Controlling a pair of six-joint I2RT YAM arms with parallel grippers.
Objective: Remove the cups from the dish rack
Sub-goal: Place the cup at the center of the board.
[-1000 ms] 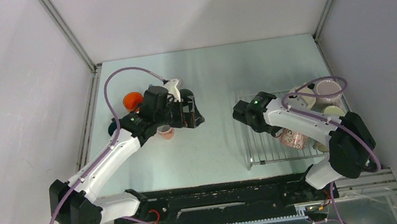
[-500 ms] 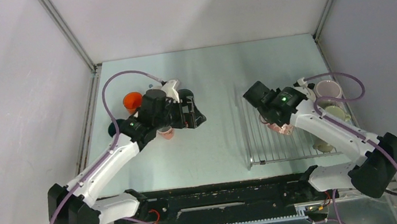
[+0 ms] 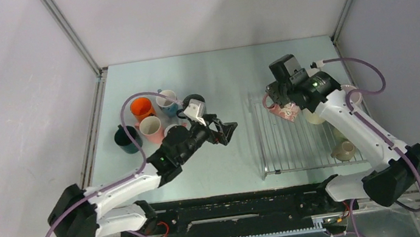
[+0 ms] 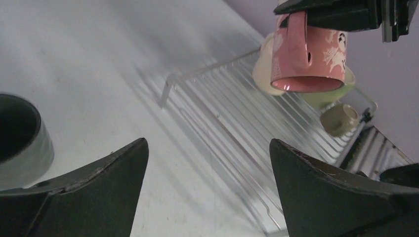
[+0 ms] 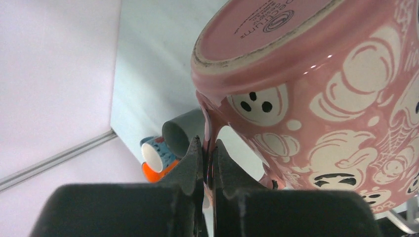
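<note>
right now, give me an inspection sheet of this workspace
surface: pale green table
job's things: wire rack on the right, at least three pale mugs on its right half; pink patterned mug held above it, mouth down; group of mugs on the table at left
clutter: nothing seen
grippers: left pincer open, empty; right pincer shut on the pink mug's handle
cables: purple cable looped on each arm
surroundings: plain walls, metal rails
</note>
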